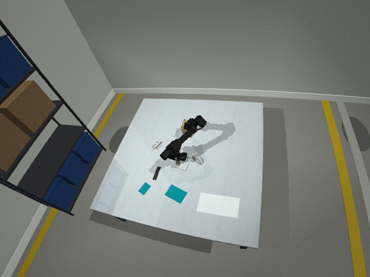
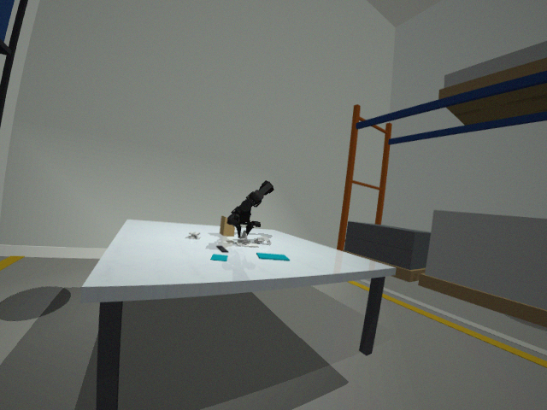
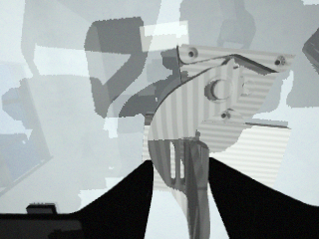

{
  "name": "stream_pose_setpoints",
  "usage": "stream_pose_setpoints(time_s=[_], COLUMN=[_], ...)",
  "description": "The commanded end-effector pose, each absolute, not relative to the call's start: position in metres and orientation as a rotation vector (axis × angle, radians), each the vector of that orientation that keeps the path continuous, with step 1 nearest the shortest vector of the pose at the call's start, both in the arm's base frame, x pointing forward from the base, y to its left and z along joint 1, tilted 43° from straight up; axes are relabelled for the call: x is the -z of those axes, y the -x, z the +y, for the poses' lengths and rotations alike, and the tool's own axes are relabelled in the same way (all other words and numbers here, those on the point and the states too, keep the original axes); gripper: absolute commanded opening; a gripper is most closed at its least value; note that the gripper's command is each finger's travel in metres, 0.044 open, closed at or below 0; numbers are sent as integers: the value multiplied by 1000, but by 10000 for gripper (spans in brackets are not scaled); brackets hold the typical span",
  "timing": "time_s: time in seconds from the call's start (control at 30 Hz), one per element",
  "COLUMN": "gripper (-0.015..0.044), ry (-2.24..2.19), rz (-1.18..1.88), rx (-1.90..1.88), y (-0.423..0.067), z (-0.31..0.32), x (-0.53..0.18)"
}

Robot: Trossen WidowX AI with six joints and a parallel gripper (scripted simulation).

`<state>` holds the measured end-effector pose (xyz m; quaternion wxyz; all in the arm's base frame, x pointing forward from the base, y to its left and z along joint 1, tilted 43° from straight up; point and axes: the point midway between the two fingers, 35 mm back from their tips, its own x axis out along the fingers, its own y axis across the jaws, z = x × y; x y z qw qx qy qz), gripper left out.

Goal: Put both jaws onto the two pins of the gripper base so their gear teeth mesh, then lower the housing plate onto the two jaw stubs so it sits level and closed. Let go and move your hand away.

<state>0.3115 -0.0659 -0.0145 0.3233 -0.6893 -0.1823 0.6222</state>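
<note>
My gripper (image 1: 180, 160) (image 2: 244, 235) (image 3: 178, 164) is shut on a light grey curved jaw (image 3: 166, 117) and holds it over the gripper base. The jaw's wide end, with a round hole, overlaps the base in the wrist view; its height above the pins cannot be told. The white gripper base (image 1: 182, 166) (image 3: 264, 151) lies flat on the table, partly hidden by the jaw and arm. The other jaw (image 1: 197, 159) (image 2: 266, 241) lies on the table beside the base. The housing plate (image 1: 156, 144) (image 2: 192, 235), a small whitish part, lies apart on the left.
A tan block (image 1: 184, 127) (image 2: 226, 226) stands by the arm's foot. A black bar (image 1: 156, 173) (image 2: 222, 248), a small teal rectangle (image 1: 144, 188) (image 2: 219, 257), a larger teal rectangle (image 1: 176, 193) (image 2: 273, 256) and a white rectangle (image 1: 218, 205) lie toward the table's front.
</note>
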Motion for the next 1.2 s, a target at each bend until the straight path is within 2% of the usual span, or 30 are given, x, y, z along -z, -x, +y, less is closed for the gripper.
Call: stream_pose_setpoints(time_s=[0.0, 1.17], gripper=[134, 134], ry=[1802, 1797], rz=[-476, -470], rx=[-1629, -1628], y=[-312, -313], z=[-61, -56], x=[19, 25])
